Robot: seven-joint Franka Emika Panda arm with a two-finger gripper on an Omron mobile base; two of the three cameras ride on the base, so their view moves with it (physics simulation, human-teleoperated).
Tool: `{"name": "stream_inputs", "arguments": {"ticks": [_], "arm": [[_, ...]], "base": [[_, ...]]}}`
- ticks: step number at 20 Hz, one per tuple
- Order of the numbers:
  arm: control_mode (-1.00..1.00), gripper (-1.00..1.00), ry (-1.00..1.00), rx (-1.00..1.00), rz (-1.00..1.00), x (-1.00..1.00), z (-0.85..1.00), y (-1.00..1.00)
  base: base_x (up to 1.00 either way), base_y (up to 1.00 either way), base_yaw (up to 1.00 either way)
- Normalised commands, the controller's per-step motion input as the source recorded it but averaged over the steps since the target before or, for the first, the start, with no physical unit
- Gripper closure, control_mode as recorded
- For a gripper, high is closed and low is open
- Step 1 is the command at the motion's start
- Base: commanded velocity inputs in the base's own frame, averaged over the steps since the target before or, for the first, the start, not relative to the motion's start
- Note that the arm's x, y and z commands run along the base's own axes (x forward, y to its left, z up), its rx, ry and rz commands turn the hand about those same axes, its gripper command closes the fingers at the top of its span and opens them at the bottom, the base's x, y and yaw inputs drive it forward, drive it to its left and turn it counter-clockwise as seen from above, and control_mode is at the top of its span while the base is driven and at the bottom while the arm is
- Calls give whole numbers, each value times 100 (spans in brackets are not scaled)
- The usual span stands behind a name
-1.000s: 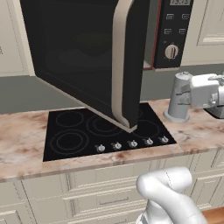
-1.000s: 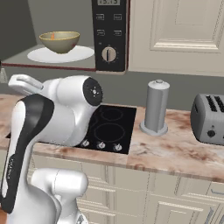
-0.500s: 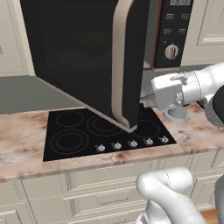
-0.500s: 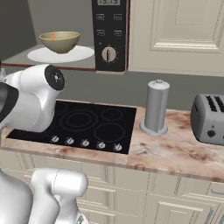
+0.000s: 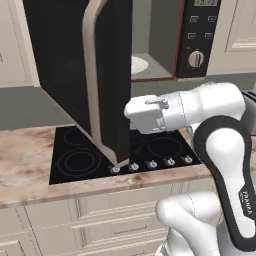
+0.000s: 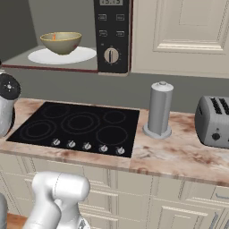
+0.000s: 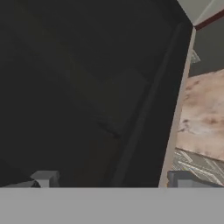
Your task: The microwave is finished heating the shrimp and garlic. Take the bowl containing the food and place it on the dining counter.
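The bowl (image 6: 61, 42) sat on a white plate (image 6: 85, 55) inside the microwave (image 6: 112, 36), a speck of orange shrimp (image 6: 54, 37) showing above its yellowish rim; the garlic could not be made out. The microwave door (image 5: 105, 85) hung wide open over the black cooktop (image 6: 80, 127), and the gripper (image 7: 111, 181) was low beside that door, its fingers (image 7: 43, 178) spread wide and holding nothing, pointed at the door's dark inner face. The relation that mattered: the bowl lay above the fingers and farther back, up in the cavity beyond the door's edge, so the hand would likely need to rise and turn toward the opening before reaching in. The bowl being round, no approach side looked favoured. The marbled table (image 6: 179, 152) around the cooktop carried a grey canister (image 6: 159, 109) and a toaster (image 6: 214, 120).
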Motion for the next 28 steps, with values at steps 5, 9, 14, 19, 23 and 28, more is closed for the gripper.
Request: {"name": "stream_inputs", "arguments": {"ticks": [5, 9, 14, 19, 23, 28], "arm": [[-100, -100, -15, 4, -15, 0, 0, 100], [-100, -100, -6, 4, -12, 0, 0, 94], [-100, -100, 0, 0, 0, 0, 0, 6], [-100, -100, 2, 12, -32, -1, 43, -80], [-100, -100, 21, 8, -52, -2, 62, -100], [-100, -100, 38, 0, -51, 0, 57, -100]], "base": [[0, 0, 0], [0, 0, 0], [0, 0, 0], [0, 0, 0], [0, 0, 0], [0, 0, 0]]}}
